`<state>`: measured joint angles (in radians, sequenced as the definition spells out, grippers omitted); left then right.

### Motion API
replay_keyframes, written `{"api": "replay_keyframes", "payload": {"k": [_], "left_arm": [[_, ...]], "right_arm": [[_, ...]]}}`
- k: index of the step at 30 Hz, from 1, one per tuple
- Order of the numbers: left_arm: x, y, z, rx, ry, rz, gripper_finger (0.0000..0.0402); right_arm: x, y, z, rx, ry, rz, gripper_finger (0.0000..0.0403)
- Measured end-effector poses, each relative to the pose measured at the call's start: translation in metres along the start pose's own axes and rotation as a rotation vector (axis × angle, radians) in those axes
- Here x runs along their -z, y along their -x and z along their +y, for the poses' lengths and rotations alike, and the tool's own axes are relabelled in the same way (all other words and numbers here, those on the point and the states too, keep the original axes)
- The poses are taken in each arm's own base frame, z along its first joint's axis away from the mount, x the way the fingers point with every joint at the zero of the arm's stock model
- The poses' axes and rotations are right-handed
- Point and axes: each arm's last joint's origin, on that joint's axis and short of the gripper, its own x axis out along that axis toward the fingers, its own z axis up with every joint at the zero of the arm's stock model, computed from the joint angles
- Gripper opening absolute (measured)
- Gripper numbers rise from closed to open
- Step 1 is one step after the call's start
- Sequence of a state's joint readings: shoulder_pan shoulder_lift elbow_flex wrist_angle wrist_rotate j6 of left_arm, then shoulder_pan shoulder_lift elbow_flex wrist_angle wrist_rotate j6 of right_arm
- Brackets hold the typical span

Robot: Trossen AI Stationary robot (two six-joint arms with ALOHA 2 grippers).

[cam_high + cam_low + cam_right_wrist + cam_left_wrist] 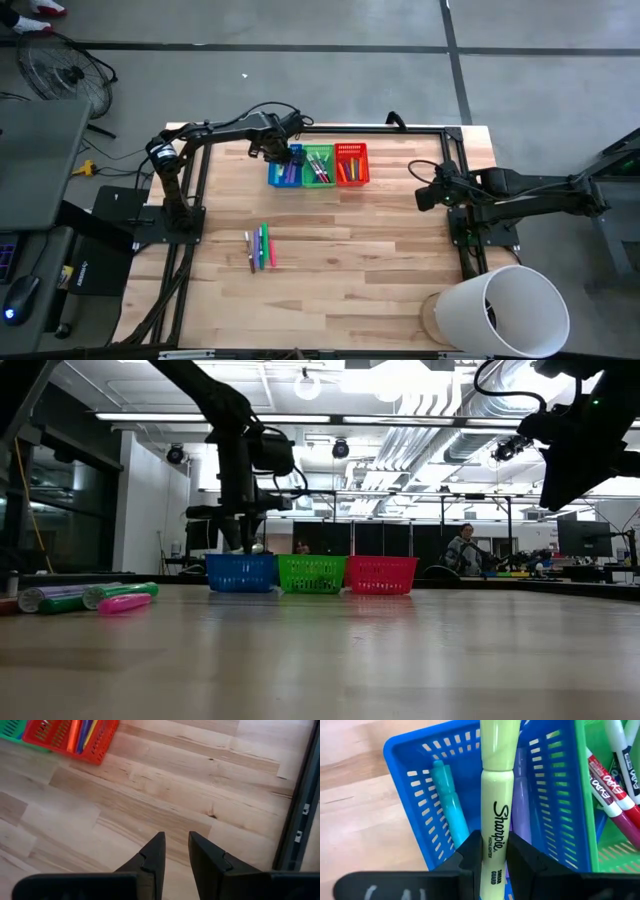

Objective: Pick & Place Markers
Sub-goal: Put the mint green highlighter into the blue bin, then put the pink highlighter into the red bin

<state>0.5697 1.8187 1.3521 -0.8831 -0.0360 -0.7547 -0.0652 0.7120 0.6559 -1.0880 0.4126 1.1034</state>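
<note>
My left gripper point(495, 840) is over the blue basket point(282, 172) at the table's far side, shut on a yellow-green Sharpie marker point(497, 780). A teal marker point(448, 795) and a pale purple one point(521, 790) lie in the blue basket point(410, 755). Beside it stand the green basket point(318, 166) and the red basket point(352, 164), both holding markers. Several loose markers point(260, 247) lie flat on the table at the near left. My right gripper point(176, 842) hovers over bare wood at the right, narrowly open, with nothing between its fingers. My left gripper pinches the marker's printed barrel point(496, 851) between its two fingers. The fingers come from above, pointing steeply down, and the marker lies across their tips, its cap end sticking out and up above the blue basket. Whether its other end touches the basket does not show.
A large white cylinder point(500, 310) stands at the table's near right corner. A black frame rail point(300, 820) runs along the right edge near my right gripper. Bare wood lies between the loose markers and the baskets.
</note>
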Motion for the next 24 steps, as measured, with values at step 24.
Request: {"api": "replay_keyframes", "payload": {"k": [24], "left_arm": [[0.016,0.006,-0.01,0.0,0.033,0.052,0.0098]], "right_arm": [[0.001,0.0,0.001,-0.037,0.261,0.041,0.0073]]}}
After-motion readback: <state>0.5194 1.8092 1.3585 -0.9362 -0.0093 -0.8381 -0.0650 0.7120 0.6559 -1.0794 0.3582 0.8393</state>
